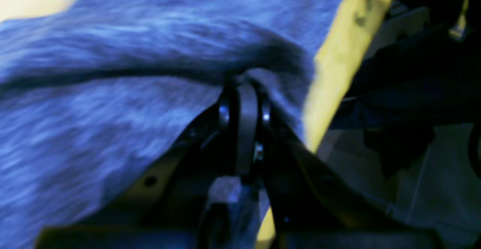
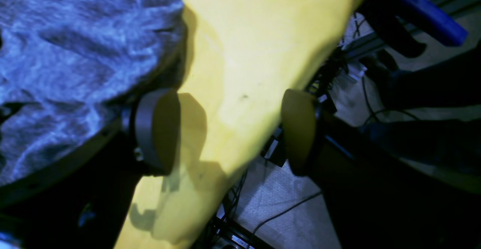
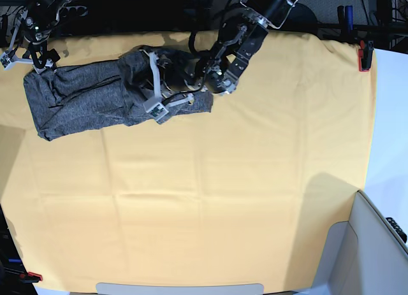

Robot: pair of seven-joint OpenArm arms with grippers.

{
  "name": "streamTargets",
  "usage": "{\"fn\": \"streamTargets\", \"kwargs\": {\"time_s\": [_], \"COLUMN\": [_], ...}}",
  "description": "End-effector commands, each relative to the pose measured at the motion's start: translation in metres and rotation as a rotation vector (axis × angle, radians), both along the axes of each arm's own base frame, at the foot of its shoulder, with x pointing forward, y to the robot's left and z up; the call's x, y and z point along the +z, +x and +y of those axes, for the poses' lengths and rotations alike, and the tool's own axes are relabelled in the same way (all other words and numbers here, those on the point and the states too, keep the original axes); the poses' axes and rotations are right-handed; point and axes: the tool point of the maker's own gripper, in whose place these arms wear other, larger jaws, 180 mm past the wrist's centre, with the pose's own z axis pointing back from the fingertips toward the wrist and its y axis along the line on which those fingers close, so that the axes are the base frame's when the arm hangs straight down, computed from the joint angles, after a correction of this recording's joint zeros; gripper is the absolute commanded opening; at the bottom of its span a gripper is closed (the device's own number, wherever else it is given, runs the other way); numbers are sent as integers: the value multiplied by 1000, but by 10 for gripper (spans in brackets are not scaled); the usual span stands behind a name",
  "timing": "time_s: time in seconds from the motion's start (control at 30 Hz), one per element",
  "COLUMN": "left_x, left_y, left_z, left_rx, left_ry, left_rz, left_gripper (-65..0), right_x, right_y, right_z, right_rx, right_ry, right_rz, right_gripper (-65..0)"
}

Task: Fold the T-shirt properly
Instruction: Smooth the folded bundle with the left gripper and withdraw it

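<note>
- The T-shirt [image 3: 95, 97], heathered dark grey, lies bunched in a long lump at the far left end of the table, on the yellow-orange table cloth [image 3: 210, 199].
- From the base view, its left part looks flattish and roughly folded; its right part is rumpled around the arm working there.
- The left gripper [image 1: 246, 82] is clenched tight on a pinch of the T-shirt [image 1: 112, 91]: in its wrist view, the two dark fingers meet and grey fabric puckers right at their tips.
- In the base view that left gripper [image 3: 167, 104] sits on the right end of the grey lump, with its arm reaching in from the top middle.
- The right gripper [image 2: 229, 129] stands wide apart and grasps nothing; between its round pads [image 2: 158, 129] only bare table cloth [image 2: 244, 53] and floor show.
- The T-shirt [image 2: 75, 46] lies just beside that gripper's left pad in the wrist view; I cannot tell whether they touch.
- In the base view the right gripper [image 3: 29, 50] is at the far left corner, near the shirt's upper left edge.
- A red clamp [image 3: 364, 56] grips the cloth's edge at the far right.
- No brand, label or writing that I can read anywhere; the shirt is plain and both wrist views are blurred.
</note>
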Motion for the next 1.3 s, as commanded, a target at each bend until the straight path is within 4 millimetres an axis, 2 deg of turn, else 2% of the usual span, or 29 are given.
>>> {"fn": "streamTargets", "kwargs": {"time_s": [0.0,0.23,0.43,0.53,0.7,0.8,0.93,1.03,1.17,1.27], "left_x": [23,42,55,61,76,83,94,89,85,73], "left_y": [9,-5,2,7,13,16,39,46,57,58], "left_z": [-18,-49,-47,-30,-3,14,46,76,116,140], "left_rx": [-13,-69,-68,-65,-64,-64,25,102,198,242], "left_ry": [-67,-122,-134,-119,-101,-81,-66,-36,7,52], "left_rz": [-45,-54,-97,-149,-248,-299,-352,-346,-352,-331], "left_gripper": [-649,-649,-649,-649,-649,-649,-648,-637,-576,-521], "right_x": [13,12,11,20,56,79,97,110,114,112], "right_y": [4,4,2,5,21,31,47,65,78,86], "right_z": [-7,-6,-7,-11,-17,-28,-35,-34,-37,-42], "right_rx": [4,3,4,14,122,185,298,438,593,684], "right_ry": [-44,-41,-44,-67,-163,-237,-305,-358,-337,-274], "right_rz": [-27,-26,-20,-32,-74,-84,-78,-63,-7,-9], "right_gripper": [-226,-226,-226,-223,-222,-222,-221,-204,-141,-134]}}
